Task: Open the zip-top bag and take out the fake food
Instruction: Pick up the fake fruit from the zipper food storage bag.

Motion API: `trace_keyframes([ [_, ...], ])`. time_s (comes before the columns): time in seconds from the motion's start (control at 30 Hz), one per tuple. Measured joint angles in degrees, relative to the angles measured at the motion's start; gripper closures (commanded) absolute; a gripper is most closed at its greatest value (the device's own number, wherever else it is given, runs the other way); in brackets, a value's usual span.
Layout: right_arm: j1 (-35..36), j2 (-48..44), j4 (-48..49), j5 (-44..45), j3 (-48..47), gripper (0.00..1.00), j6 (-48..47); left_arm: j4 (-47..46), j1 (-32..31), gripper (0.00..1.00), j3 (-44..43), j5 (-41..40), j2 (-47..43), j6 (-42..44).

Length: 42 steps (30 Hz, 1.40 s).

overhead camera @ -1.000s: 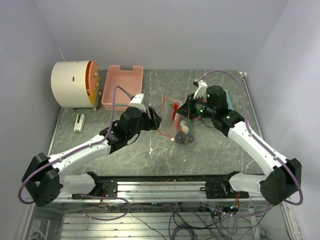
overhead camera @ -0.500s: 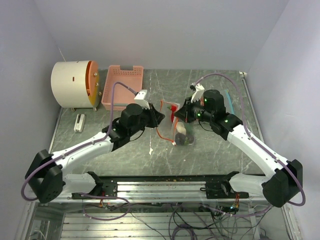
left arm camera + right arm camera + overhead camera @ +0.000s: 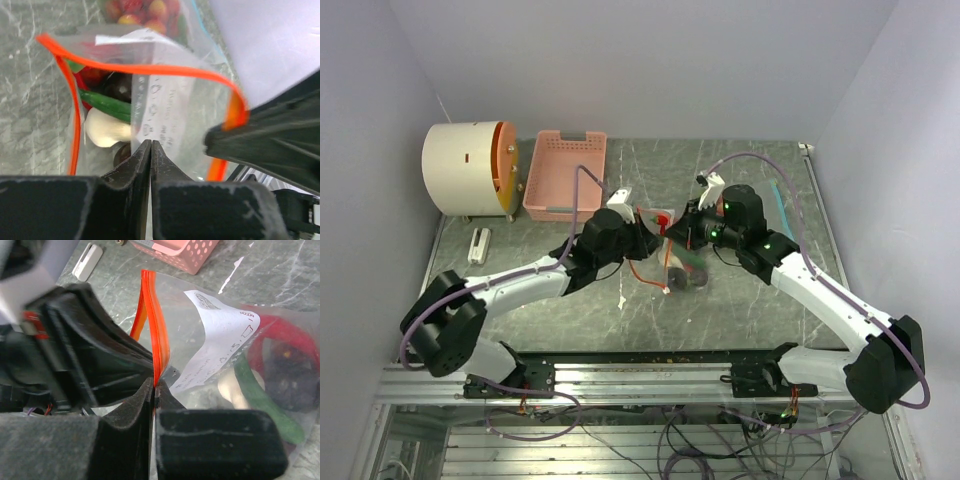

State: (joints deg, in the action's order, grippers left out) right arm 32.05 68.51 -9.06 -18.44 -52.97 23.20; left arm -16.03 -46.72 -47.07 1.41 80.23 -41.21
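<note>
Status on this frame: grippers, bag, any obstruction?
Left gripper shut and empty at zip-top bag mouth. Right gripper shut on its orange zip strip. Mouth partly open, fake food inside. Nothing blocking in view.

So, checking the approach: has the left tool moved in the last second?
Yes. Seen from above, the left tool has shifted right, away from the pink slotted plastic basket, onto the clear orange-sealed zip-top bag.
</note>
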Motion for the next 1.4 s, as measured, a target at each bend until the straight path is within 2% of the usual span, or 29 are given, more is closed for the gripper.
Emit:
trace_keyframes([
  [0.27, 0.8, 0.0, 0.3, -0.2, 0.0, 1.00, 0.1, -2.1, -0.7, 0.80, 2.4, 0.1, 7.1, -1.5],
  [0.43, 1.9, 1.7, 1.9, -2.7, 0.0, 1.00, 0.2, -7.6, -1.0, 0.74, 2.4, 0.7, 12.0, -2.9],
  [0.47, 2.1, 2.2, 2.3, -3.3, 0.1, 0.92, 0.3, -8.9, -1.0, 0.73, 2.4, 1.0, 13.2, -3.2],
  [0.53, 2.4, 2.5, 2.6, -3.8, 0.3, 0.64, 0.6, -11.1, -1.0, 0.72, 2.4, 1.8, 15.0, -3.9],
  [0.57, 2.5, 2.5, 2.5, -3.8, 0.3, 0.55, 0.9, -12.4, -1.1, 0.71, 2.4, 2.2, 15.8, -4.3],
  [0.63, 2.5, 2.2, 2.2, -3.0, 0.4, 0.42, 0.8, -14.2, -1.1, 0.70, 2.6, 2.4, 16.7, -4.9],
  [0.73, 2.5, 0.8, 0.6, 0.4, 0.5, 0.32, 0.1, -16.3, -1.1, 0.69, 3.6, 2.4, 17.1, -5.3],
  [0.9, -0.1, -5.1, -1.6, 7.6, 3.2, 0.30, 0.1, -19.3, -1.1, 0.68, 6.0, 2.4, 17.7, -5.8],
  [1.03, -6.6, -10.9, -2.0, 12.0, 9.1, 0.28, 1.2, -21.9, -1.1, 0.65, 6.5, 2.6, 19.7, -6.2],
  [1.2, -14.3, -8.2, -1.7, 11.5, 14.2, 0.27, 1.7, -25.3, -1.1, 0.60, 6.9, 3.2, 22.3, -6.4],
  [1.23, -15.1, -6.8, -1.5, 11.2, 15.2, 0.28, 1.8, -26.1, -1.1, 0.59, 7.3, 3.3, 22.5, -6.5],
  [1.33, -16.2, -3.5, -0.5, 10.2, 18.2, 0.45, 2.1, -27.8, -1.1, 0.54, 8.2, 3.9, 23.0, -6.7],
  [1.4, -16.4, -2.2, 0.3, 9.7, 19.8, 0.49, 2.3, -29.5, -1.1, 0.47, 8.9, 4.3, 23.0, -7.0],
])
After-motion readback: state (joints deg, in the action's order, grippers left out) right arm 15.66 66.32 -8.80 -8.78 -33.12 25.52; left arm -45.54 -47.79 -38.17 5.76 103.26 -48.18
